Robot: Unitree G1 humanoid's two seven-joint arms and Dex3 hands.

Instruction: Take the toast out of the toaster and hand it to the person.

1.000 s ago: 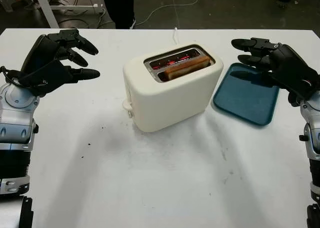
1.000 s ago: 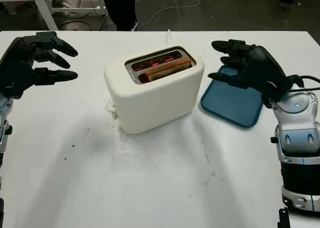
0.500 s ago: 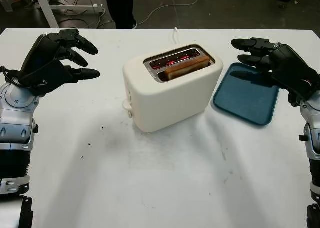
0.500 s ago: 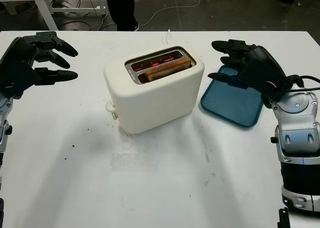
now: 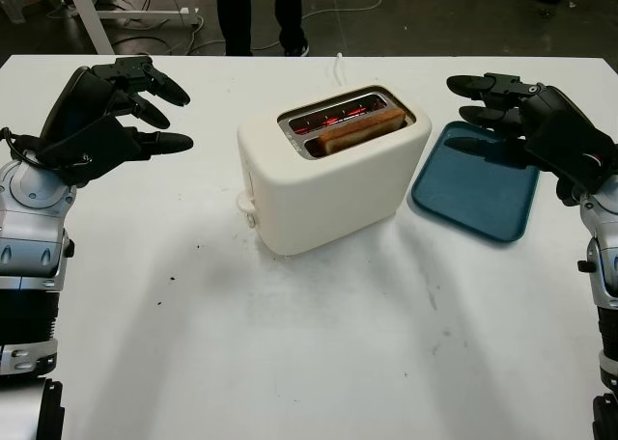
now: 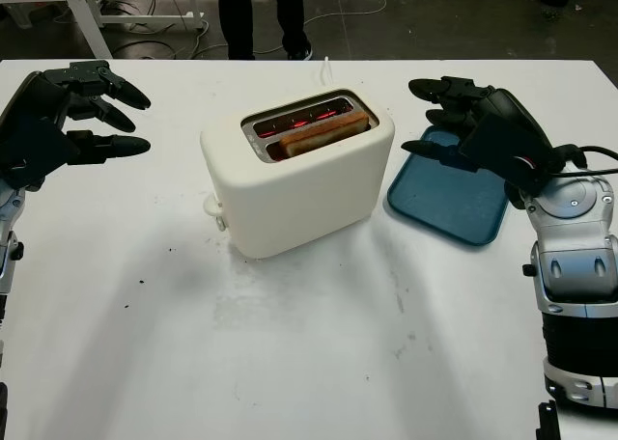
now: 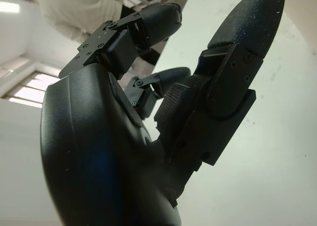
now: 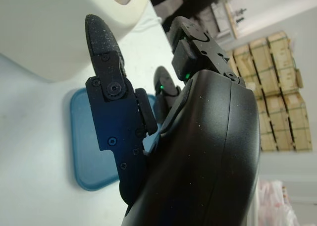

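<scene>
Toast (image 5: 359, 129) sits in the front slot of the cream toaster (image 5: 333, 170) mid-surface (image 5: 309, 343). The left robot hand (image 5: 106, 112) hangs open left of it; the right robot hand (image 5: 526, 122) hangs open over the blue tray (image 5: 478, 194). A person's legs (image 5: 261, 11) stand beyond.

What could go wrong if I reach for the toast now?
1. The slots in the toaster glow red around the toast, so the fingers of the open right hand may meet hot elements.
2. Little of the toast stands above the slot, so a pinch may slip or crumble it.
3. The open left hand hangs apart from the toaster, which may slide or tip when pulled.
</scene>
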